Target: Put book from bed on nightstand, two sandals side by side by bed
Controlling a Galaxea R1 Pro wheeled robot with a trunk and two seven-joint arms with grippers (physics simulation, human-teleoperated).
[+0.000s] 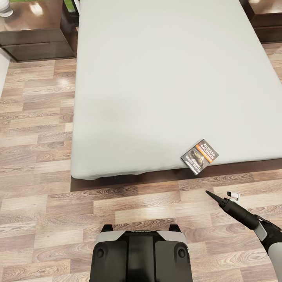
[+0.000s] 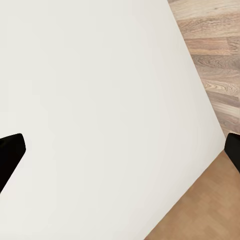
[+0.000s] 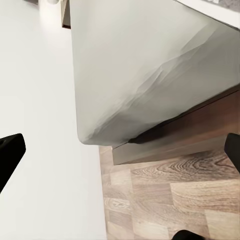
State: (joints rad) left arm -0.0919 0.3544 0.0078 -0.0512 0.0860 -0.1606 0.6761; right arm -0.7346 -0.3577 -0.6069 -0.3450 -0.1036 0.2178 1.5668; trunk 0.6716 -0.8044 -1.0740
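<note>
- One book (image 1: 199,156), flat at the bed's (image 1: 164,78) near edge, just beyond the right fingers (image 1: 213,196).
- Two nightstands (image 1: 33,29), far corners.
- Wood-plank floor (image 1: 47,203).
- Right fingers spread wide, empty; left fingers (image 2: 11,156) likewise wide.

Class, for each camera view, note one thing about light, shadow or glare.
Head view: bright glare patches on the glossy nightstand top, dark shadow strip under the bed edge near the book. Left wrist view: a flat, evenly lit pale surface, no shadows. Right wrist view: soft shading picks out mattress creases; dark shadow beneath the mattress edge.
</note>
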